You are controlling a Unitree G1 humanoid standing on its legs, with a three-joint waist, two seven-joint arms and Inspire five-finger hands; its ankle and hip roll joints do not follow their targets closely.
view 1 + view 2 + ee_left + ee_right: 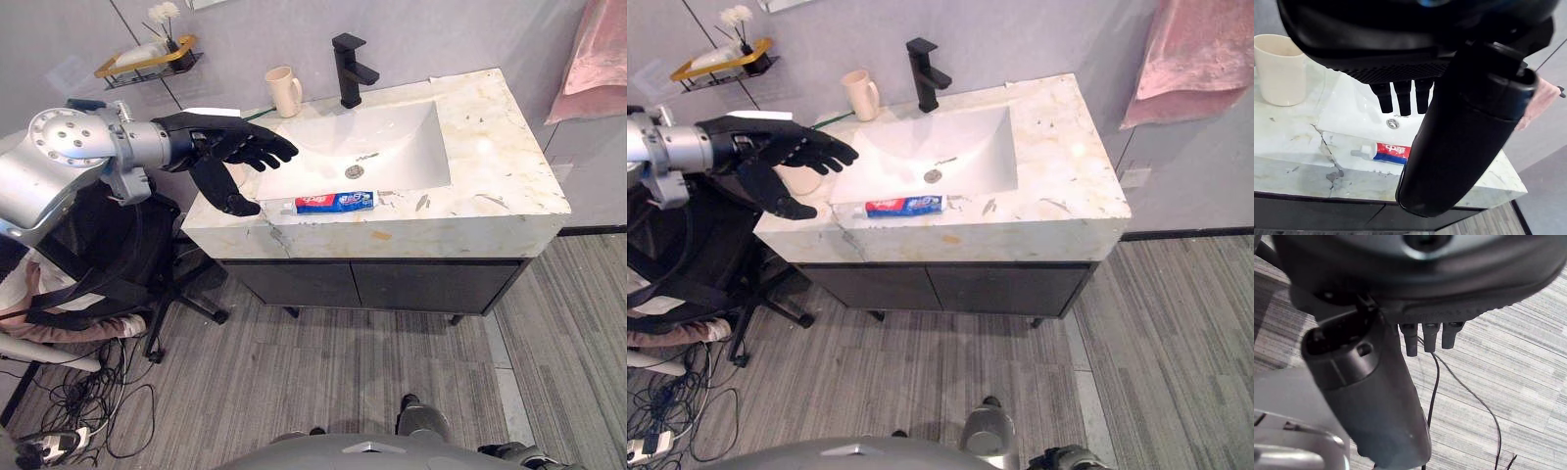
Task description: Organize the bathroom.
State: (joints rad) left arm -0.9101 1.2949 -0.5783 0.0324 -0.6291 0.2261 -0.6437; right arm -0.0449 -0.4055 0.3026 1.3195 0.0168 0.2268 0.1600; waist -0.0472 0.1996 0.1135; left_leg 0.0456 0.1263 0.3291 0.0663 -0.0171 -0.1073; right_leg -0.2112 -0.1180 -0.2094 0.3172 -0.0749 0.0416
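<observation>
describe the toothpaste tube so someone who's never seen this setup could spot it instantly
Find the marble vanity top with the white sink basin sunk into it. On the strip of counter along the basin's front edge, left of centre, lies the toothpaste tube, flat on its side. It is the only red, white and blue thing there; the cream mug stands upright at the back, beside the black faucet.
</observation>
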